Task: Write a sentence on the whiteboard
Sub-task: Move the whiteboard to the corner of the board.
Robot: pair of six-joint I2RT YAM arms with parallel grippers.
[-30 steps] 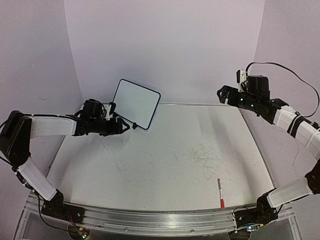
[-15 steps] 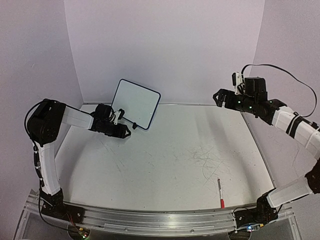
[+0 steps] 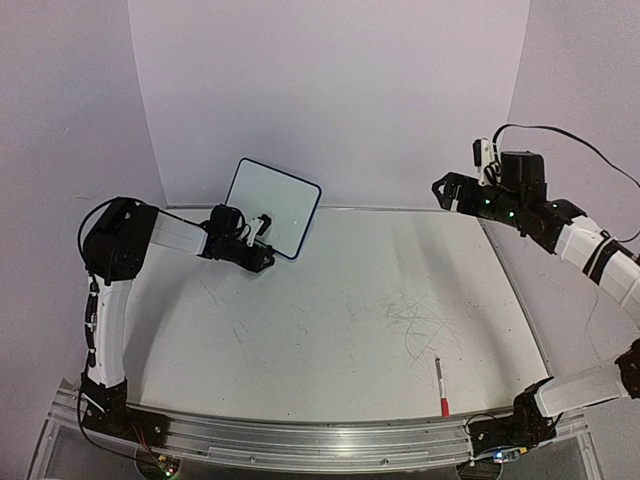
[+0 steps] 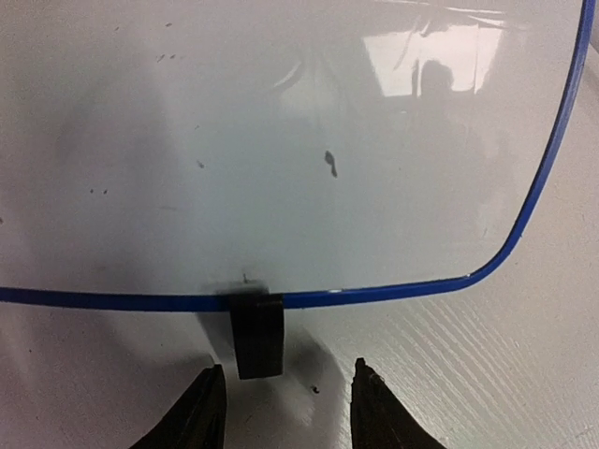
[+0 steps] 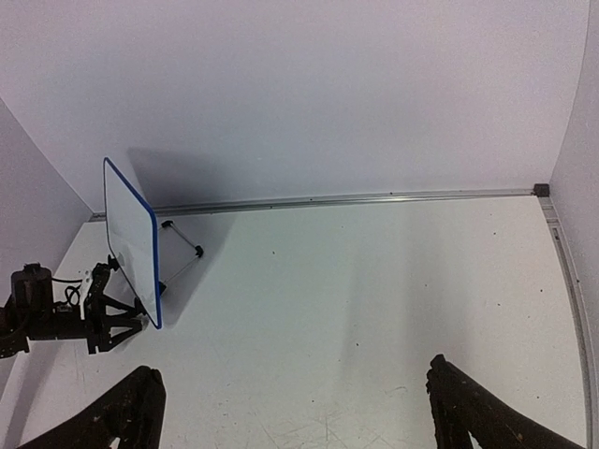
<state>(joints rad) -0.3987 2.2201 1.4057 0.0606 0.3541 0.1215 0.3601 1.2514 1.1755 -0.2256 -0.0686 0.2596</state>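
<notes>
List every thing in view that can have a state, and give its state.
Whiteboard: standing propped at a lean, no writing on it.
Marker: lying flat on the table, not held.
Left end effector: open, empty, the board's black foot just ahead of its gap.
Right end effector: open, empty, raised off the table.

One whiteboard [image 3: 272, 207]. One black foot [image 4: 257, 335] seen under its edge in left wrist view. One red pen [image 3: 441, 386]. One counter [image 3: 350, 300]. Two arms — left arm [image 3: 170, 235], right arm [image 3: 570, 232]. Two pincers — left pincer [image 4: 285, 398], right pincer [image 5: 292, 374]. Two fingers [image 4: 201, 412] each, four in all.
</notes>
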